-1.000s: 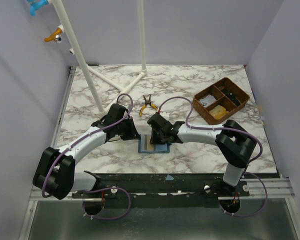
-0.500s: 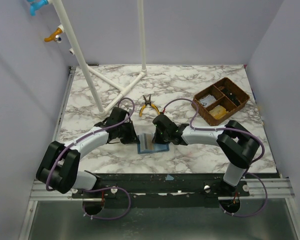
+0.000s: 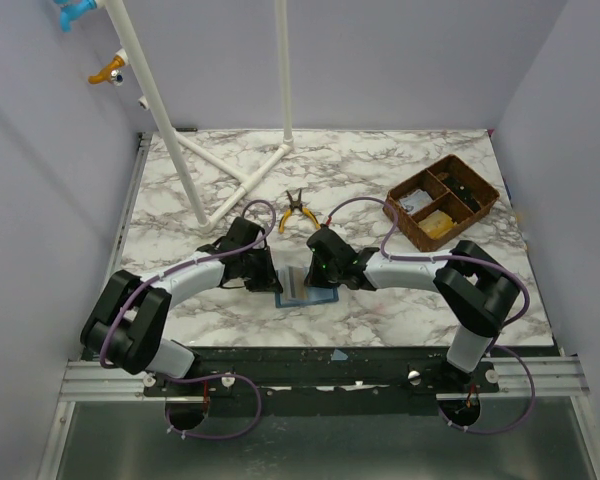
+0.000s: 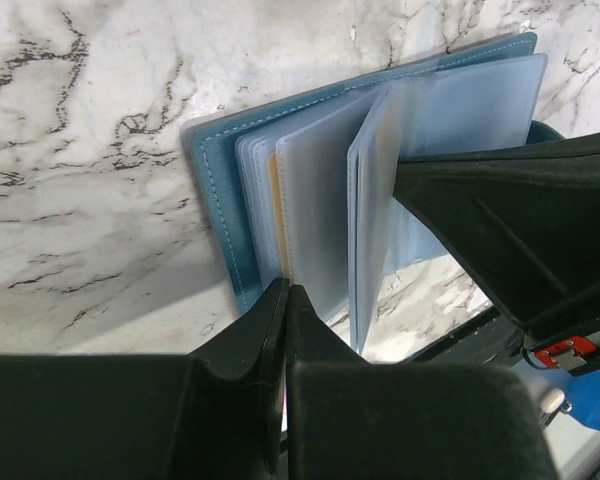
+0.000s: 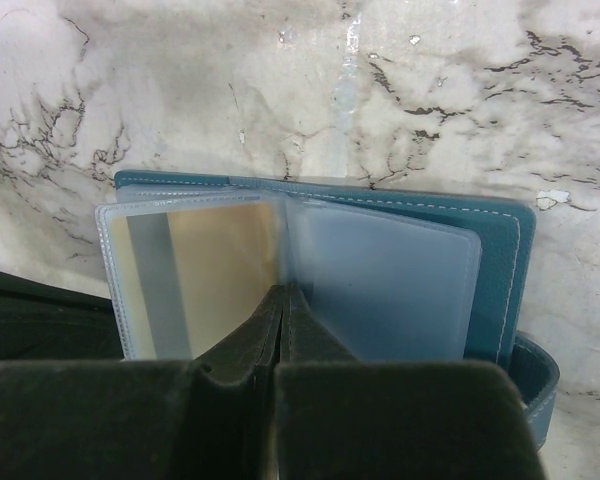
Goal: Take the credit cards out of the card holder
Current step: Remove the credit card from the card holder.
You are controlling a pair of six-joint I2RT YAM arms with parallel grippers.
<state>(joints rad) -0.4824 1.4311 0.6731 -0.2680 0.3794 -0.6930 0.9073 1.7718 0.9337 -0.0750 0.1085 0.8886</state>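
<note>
While the card holder (image 3: 305,291) lies open and flat on the marble-patterned counter (image 3: 380,170), near its 6 o'clock edge, both hands work its leaves. The cover is stitched blue, matte and rectangular. Inside are frosted, translucent plastic sleeves (image 4: 320,200), and one of them holds a gold-toned card (image 5: 215,270) with a slight sheen.

The left hand (image 3: 270,277) sits at the holder's 9 o'clock. Its black fingers are pressed together with no gap, their tips at the edge of the sleeve stack (whether a leaf is caught between them cannot be told). The right hand (image 3: 318,274), at the holder's 1 o'clock, is likewise closed tight, pressing against the side of one sleeve that stands upright from the fold.

Yellow-handled pliers (image 3: 296,210) lie at the holder's 12 o'clock. A brown woven compartment tray (image 3: 408,233) sits at the counter's 2 o'clock.

Against half a second ago, the left arm's elbow has swung a little toward 3 o'clock. The holder has not shifted.
</note>
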